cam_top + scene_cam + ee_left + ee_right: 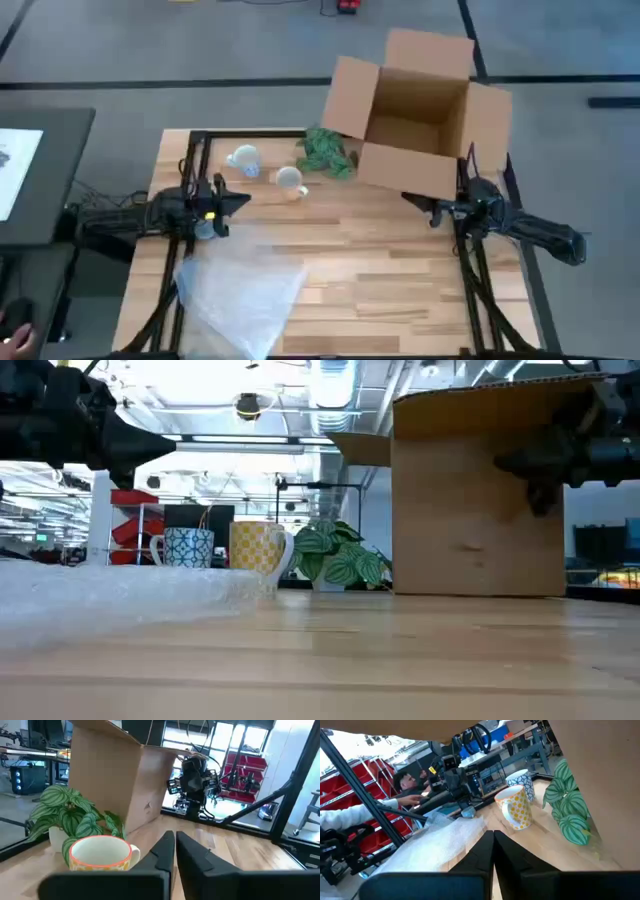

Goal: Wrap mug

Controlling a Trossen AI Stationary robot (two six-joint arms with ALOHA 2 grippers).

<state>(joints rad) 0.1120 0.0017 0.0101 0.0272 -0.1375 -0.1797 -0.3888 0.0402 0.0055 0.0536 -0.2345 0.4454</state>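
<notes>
- On the wooden table [400, 270], your yellow mug [290, 181] stands bare, with no wrap on it at all.
- You can see the yellow mug sitting between the blue mug [243, 158] and the green plant [328, 152], just beside the plant.
- Your sheet of bubble wrap [240, 298] lies flat near the front of the table, well apart from the yellow mug.
- Your left claw [238, 199] hangs over the left side of the table, near both mugs. Its two fingers are pressed together and hold nothing.
- Your right claw [415, 201] waits on the right side, by the front wall of the big cardboard box [415, 110]. Its fingers are closed together too, and they hold nothing.
- You seem to be right at the start. Nothing is done yet.
- You probably still need to bring the yellow mug and the bubble wrap together, fold the wrap around the mug, and cover it all over.
- You may want to open a claw first, because closed fingers cannot grab the mug or the sheet.
</notes>
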